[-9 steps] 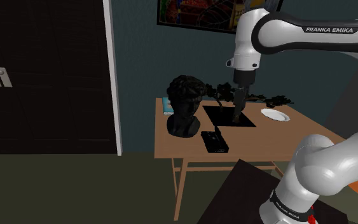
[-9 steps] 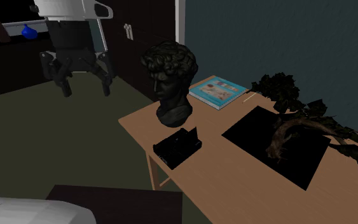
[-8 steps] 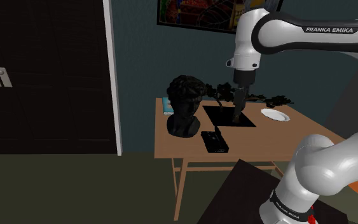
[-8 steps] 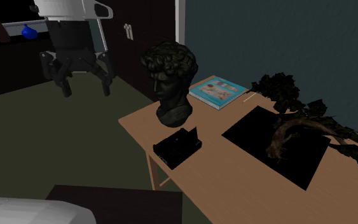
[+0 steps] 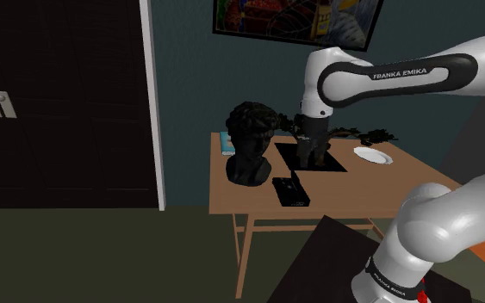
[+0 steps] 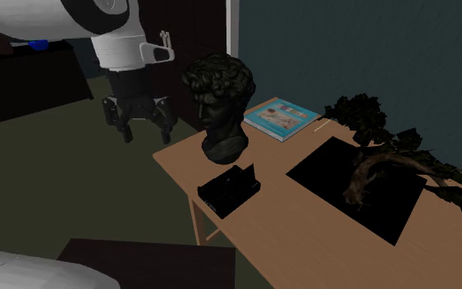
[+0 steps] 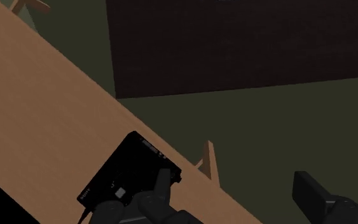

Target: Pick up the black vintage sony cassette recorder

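Looking past our fingers (image 7: 314, 196), spread apart and empty, we find the flat, boxy black cassette recorder (image 7: 128, 173) lying near the edge of the smooth tan counter (image 7: 44, 114), partly behind one finger.

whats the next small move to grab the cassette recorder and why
Probably shift the open gripper sideways until the cassette recorder sits between its fingers. In the wrist view the recorder lies by one finger near the table edge, while the gap between the fingers is over the floor.
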Robot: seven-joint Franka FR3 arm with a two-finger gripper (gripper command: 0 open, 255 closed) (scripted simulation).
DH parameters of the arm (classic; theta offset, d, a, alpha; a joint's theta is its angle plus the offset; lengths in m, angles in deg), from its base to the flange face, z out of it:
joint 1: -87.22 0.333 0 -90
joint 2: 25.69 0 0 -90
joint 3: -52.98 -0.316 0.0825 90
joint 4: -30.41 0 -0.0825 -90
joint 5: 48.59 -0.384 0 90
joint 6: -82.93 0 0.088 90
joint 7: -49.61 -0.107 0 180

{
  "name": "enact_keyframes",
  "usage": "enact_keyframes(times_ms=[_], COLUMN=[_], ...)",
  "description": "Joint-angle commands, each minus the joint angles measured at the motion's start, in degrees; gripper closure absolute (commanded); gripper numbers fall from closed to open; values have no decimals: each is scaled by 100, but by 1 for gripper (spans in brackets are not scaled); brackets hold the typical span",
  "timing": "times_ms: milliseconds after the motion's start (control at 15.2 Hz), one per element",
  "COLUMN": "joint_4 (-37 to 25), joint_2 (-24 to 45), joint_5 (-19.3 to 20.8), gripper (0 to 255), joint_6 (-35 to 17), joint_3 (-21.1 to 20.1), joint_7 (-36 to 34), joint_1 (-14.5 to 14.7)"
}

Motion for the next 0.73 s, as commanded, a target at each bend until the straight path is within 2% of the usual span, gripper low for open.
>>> enact_keyframes(times_ms=[0, 660], joint_4=[167, 501], joint_2=[221, 1714], joint_5=[123, 888], gripper=[0, 0], joint_6=[-475, -2611], joint_3=[5, 18], joint_7=[-270, -1836], joint_1=[-172, -1059])
